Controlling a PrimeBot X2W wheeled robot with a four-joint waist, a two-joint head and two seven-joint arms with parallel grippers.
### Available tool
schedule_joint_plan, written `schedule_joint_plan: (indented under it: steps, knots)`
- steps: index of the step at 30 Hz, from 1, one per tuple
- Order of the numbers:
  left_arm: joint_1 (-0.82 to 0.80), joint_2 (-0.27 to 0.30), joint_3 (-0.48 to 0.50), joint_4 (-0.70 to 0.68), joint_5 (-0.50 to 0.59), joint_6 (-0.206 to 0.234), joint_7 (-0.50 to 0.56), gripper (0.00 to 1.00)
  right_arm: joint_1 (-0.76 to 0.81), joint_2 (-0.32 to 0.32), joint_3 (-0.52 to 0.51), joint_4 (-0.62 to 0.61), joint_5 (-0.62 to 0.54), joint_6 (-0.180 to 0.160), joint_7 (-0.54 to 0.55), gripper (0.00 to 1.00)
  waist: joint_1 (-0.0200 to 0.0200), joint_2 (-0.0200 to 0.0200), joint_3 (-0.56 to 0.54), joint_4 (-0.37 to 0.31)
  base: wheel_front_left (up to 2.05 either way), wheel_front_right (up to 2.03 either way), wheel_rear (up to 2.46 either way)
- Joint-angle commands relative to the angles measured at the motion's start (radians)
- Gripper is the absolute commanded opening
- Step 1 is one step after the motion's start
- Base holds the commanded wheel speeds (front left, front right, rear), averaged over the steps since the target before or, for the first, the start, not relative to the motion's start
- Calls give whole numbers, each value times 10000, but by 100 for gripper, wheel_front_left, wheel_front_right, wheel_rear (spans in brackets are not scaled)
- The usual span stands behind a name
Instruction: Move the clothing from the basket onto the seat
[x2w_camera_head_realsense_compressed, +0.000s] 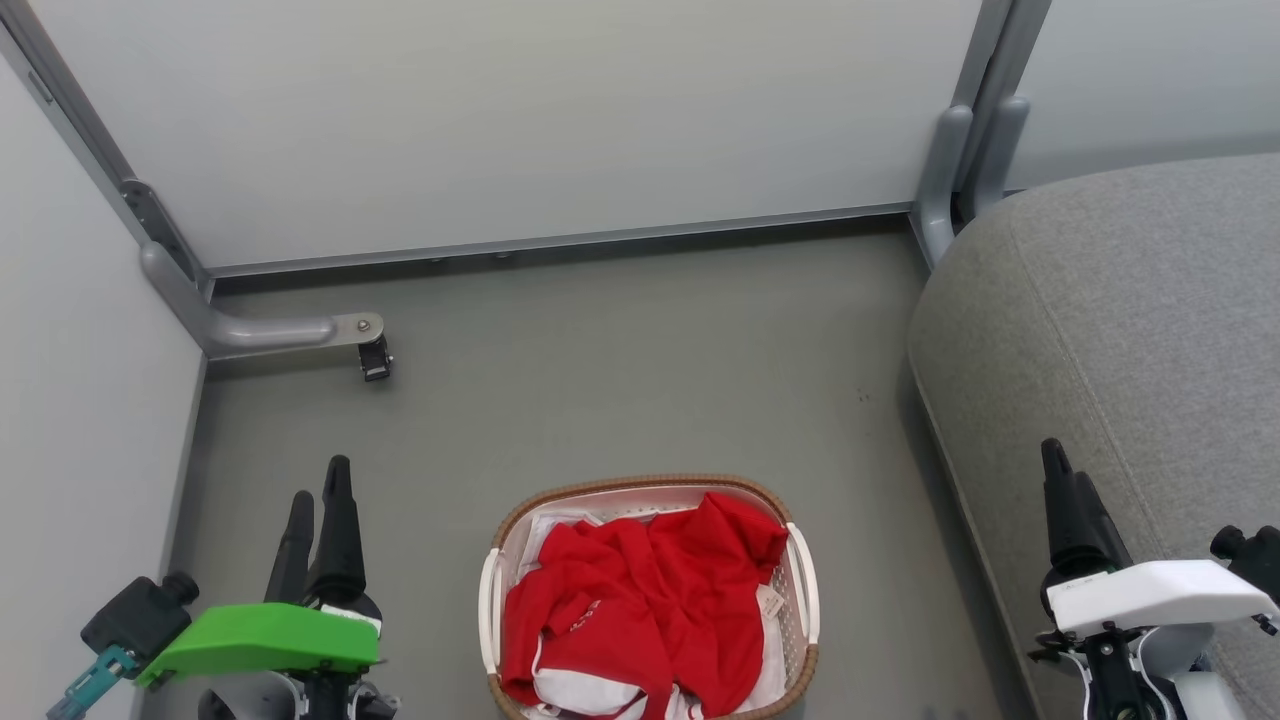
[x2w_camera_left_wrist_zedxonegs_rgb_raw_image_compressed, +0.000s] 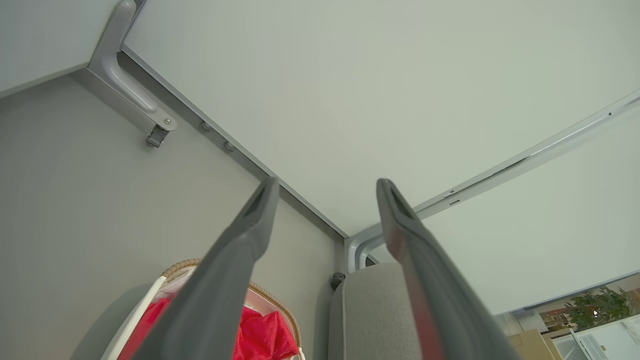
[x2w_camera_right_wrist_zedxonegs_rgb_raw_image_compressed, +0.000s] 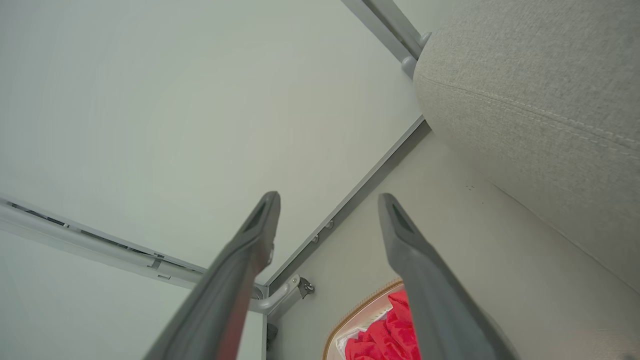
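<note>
Pale partition panels (x2w_camera_head_realsense_compressed: 560, 120) with grey metal frames close the far side and the left side of the space, and a grey floor (x2w_camera_head_realsense_compressed: 640, 370) runs from them to the near edge. The seat (x2w_camera_head_realsense_compressed: 1130, 330), a big grey fabric cushion with a rounded edge and a stitched seam, takes up the right side and has no clothes on it. The basket (x2w_camera_head_realsense_compressed: 640, 483) stands on the floor at the near middle, left of the seat with a strip of bare floor between them. It is cream plastic with holes in its sides, a brown woven rim and a white handle on each side. The clothing (x2w_camera_head_realsense_compressed: 640, 600) lies bunched inside the basket, red with white trim along its near edge, on top of a white sheet (x2w_camera_head_realsense_compressed: 548, 527) that shows at the far left corner. A faint white mark on the red cloth cannot be read, and a small white tag (x2w_camera_head_realsense_compressed: 770, 600) on the right side has print too small to make out. The left gripper (x2w_camera_head_realsense_compressed: 320, 480), under a green cover (x2w_camera_head_realsense_compressed: 265, 635), hangs over the floor left of the basket. The right gripper (x2w_camera_head_realsense_compressed: 1062, 465), under a white cover (x2w_camera_head_realsense_compressed: 1160, 592), hangs at the near edge of the seat. In both wrist views the two dark fingers stand wide apart with nothing between them. At the far left, a grey frame foot ends in a small black caster (x2w_camera_head_realsense_compressed: 375, 358).
</note>
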Motion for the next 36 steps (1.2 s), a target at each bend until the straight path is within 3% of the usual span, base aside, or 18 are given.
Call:
schedule_joint_plan:
  steps: [1, 18, 36]
  knots:
    - [18, 53, -64, -195, 453, 72, -105, 100, -72, -66, 64, -177, -419, 3, -108, 100, 0, -1, 4, 3, 0, 0, 0]
    - [326, 70, -542, 99, 3340, 408, -612, 100, 142, -89, 590, 152, -2999, 4, -607, 100, 0, -1, 31, 44, 0, 0, 0]
    - [593, 88, -774, 355, 4981, 560, -1065, 100, 292, -109, 962, 458, -5008, 5, -1070, 100, 0, -1, -6, 86, 0, 0, 0]
